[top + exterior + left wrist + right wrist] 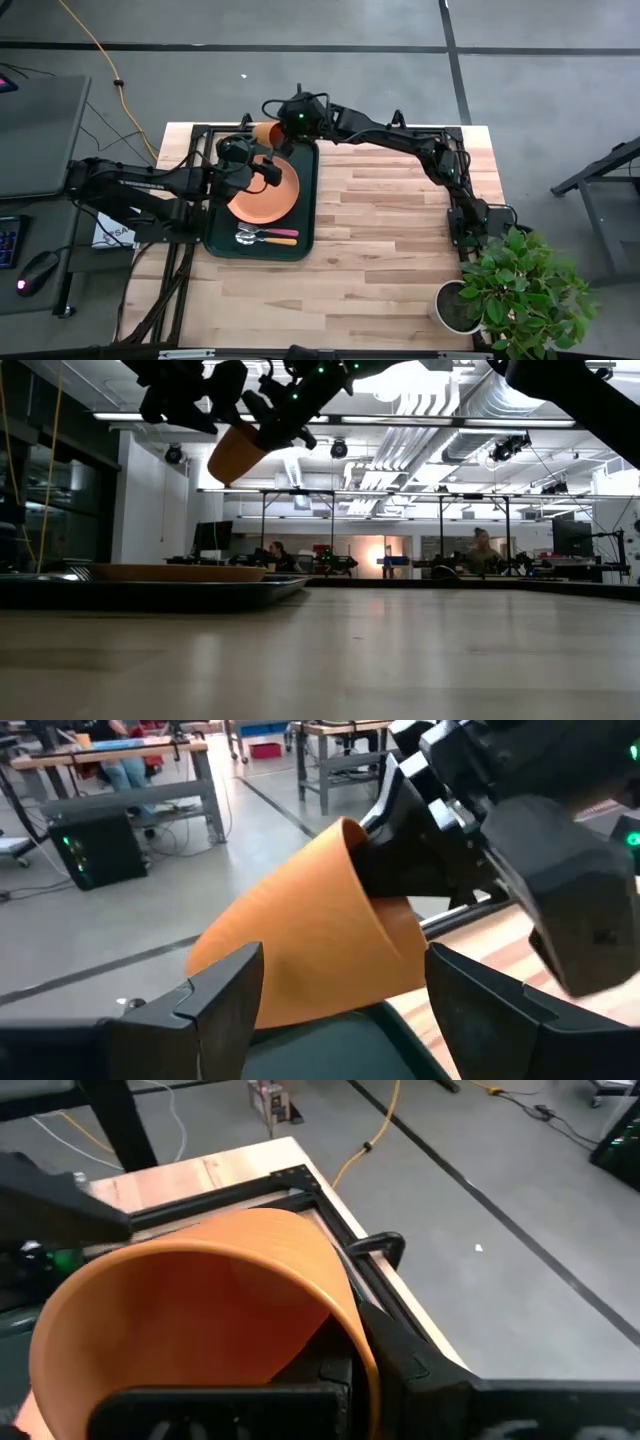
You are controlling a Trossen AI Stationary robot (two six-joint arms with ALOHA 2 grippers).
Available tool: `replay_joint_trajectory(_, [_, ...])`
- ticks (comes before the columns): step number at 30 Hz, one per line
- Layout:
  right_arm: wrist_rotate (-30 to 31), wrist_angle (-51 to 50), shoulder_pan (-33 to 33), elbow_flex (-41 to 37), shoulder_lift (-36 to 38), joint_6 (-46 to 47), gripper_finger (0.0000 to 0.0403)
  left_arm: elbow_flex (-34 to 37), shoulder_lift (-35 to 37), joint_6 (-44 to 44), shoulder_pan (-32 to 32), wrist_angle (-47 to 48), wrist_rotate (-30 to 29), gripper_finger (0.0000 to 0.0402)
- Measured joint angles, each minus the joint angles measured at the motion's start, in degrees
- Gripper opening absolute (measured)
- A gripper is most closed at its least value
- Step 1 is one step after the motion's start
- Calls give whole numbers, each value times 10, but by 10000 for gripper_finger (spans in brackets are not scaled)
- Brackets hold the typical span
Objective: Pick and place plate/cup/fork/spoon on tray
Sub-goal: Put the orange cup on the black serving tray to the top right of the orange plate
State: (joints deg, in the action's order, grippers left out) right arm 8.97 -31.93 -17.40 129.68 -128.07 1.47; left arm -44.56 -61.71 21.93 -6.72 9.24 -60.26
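Observation:
The orange cup [265,132] hangs in the air over the far end of the dark green tray [313,205], held by my right gripper [283,124], which is shut on it. In the low view the cup [240,452] is tilted, high above the tray. My left gripper [256,162] is open over the plate's far part; in its wrist view its fingers [225,995] stand on either side of the cup [310,940], and I cannot tell whether they touch it. The orange plate [270,195] lies in the tray. The pink-handled fork [282,232] and the orange-handled spoon [280,241] lie side by side in the tray's near end. My right gripper holds the cup by its rim [345,1315], with one finger inside the cup and one finger [400,1355] outside against the wall. It comes from the table's right side. The cup is lifted clear and tilted, its base toward the left and down.
A potted green plant [520,290] stands at the table's near right corner. The bare wooden tabletop [400,220] lies to the right of the tray. In the low view the tray [150,592] and plate [170,572] sit at the left.

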Motion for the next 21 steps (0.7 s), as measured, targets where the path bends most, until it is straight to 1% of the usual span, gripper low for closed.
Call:
replay_joint_trajectory(3, [-21, -2, -3, 0, 0, -1, 0, 0, 10, 1, 2, 19, -4, 258])
replay_joint_trajectory(7, [-47, 4, -3, 0, 0, -31, 0, 0, 35, 19, 5, 77, -6, 249])
replay_joint_trajectory(12, [-63, 26, -4, 1, 0, -30, 0, 0, 50, 18, 3, 81, -10, 239])
replay_joint_trajectory(14, [-70, 28, -4, 1, 0, -29, 0, 0, 53, 36, 3, 81, 0, 239])
replay_joint_trajectory(16, [-92, 27, -7, 1, 0, -24, 0, 0, 55, 57, 3, 81, 24, 239])
replay_joint_trajectory(18, [-106, 24, -8, 1, 0, -23, 0, 0, 58, 60, 4, 78, 43, 239])
replay_joint_trajectory(21, [-113, 26, -8, 1, 0, -34, 0, 0, 70, 55, 5, 46, 64, 239])
